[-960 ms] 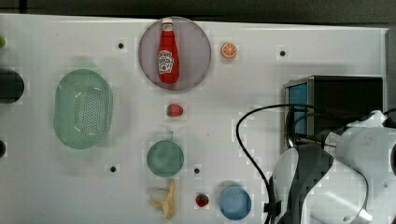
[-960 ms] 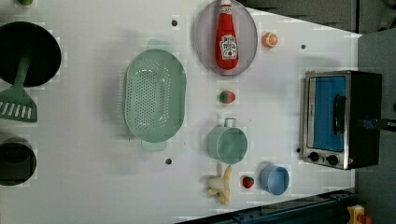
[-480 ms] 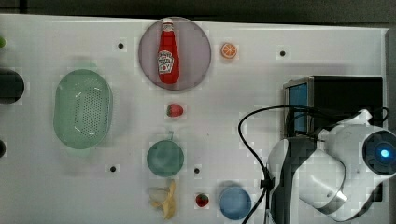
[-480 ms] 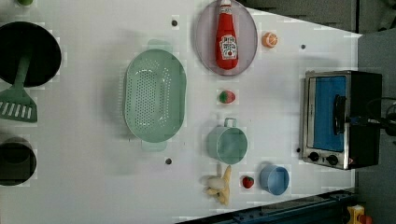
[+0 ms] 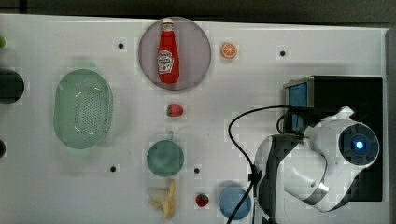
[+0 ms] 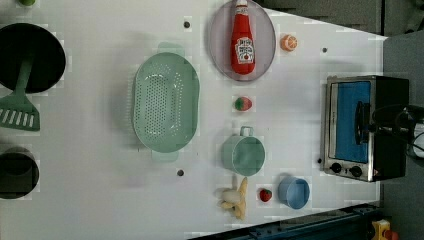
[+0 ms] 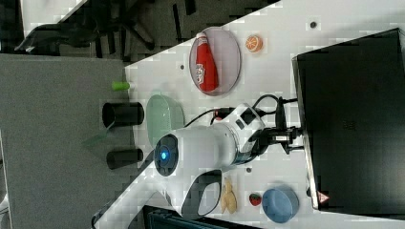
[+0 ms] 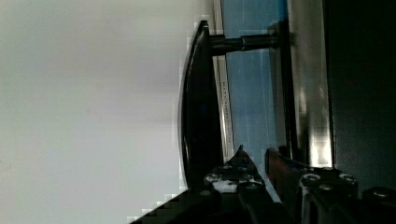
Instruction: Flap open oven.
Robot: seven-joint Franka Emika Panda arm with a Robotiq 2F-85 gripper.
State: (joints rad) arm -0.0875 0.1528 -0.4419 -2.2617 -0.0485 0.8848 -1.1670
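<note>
Top view: has swung further over the oven (image 5: 327,88) at 3 o'clock. Left view: now reaches the handle (image 6: 359,122) with the gripper (image 6: 372,127), short of it a second ago. Wrist view: stands narrowly parted, clamped on nothing, one finger (image 8: 240,161) seemingly tucked behind the handle; door shut, so probably ready to pull.

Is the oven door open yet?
Shut: the oven door's blue glass sits flush in its silver front, bar handle upright beside the gripper.

A robot lab: white pegboard-style table (image 5: 327,42) (toy food, kitchenware), Panda arm (image 5: 317,163), foam-padded surroundings.
</note>
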